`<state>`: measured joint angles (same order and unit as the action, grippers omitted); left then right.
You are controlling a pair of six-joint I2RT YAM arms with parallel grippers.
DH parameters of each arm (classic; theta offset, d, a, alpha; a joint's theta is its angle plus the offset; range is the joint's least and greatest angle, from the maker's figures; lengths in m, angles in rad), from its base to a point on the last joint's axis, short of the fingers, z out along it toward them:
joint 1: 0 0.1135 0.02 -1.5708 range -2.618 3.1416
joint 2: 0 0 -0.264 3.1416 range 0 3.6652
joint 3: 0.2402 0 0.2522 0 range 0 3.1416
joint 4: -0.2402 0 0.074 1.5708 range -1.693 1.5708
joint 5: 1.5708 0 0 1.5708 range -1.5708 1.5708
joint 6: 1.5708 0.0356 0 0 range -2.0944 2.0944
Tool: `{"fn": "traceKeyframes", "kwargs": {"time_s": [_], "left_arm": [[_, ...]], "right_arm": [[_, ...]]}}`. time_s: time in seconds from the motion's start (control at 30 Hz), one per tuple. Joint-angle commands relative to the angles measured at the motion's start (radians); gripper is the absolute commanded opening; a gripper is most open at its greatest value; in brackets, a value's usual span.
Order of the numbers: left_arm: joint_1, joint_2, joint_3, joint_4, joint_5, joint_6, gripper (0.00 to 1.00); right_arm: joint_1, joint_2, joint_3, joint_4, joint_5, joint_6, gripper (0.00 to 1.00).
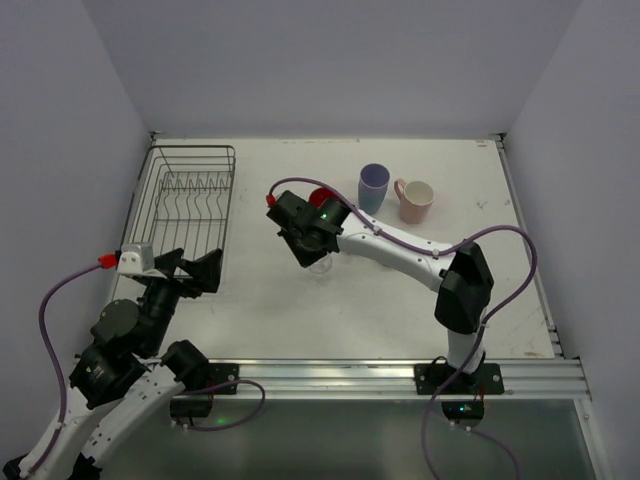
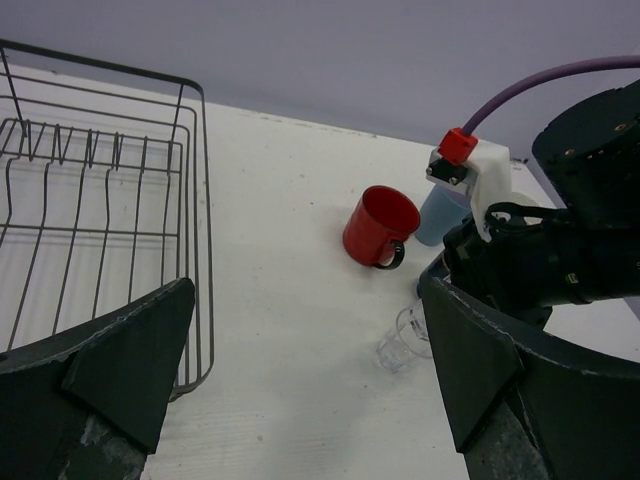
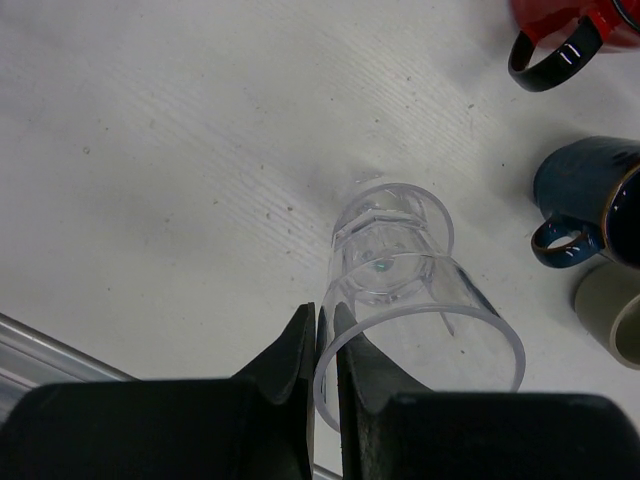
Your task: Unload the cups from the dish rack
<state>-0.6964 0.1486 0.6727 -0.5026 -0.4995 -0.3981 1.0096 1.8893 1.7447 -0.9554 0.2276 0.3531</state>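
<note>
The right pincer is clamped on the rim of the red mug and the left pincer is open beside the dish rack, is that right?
Not quite. The right wrist view shows the right pincer clamped on the rim of the clear glass; the red mug is apart from it, untouched. The left pincer is open beside the dish rack.

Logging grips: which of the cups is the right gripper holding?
The clear glass: the right gripper pinches its rim, while the red mug and dark blue cup sit apart, untouched.
</note>
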Motion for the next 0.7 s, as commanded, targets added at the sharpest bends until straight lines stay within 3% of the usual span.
{"fn": "traceKeyframes", "kwargs": {"time_s": [0.0, 0.67], "left_arm": [[-0.002, -0.012, -0.005, 0.013, -0.01, 0.024, 1.0], [0.006, -0.014, -0.01, 0.016, 0.007, 0.019, 1.0]], "right_arm": [[0.006, 0.008, 0.049, -0.069, 0.036, -0.036, 0.0], [-0.014, 0.076, -0.014, 0.01, 0.007, -0.051, 0.03]]}}
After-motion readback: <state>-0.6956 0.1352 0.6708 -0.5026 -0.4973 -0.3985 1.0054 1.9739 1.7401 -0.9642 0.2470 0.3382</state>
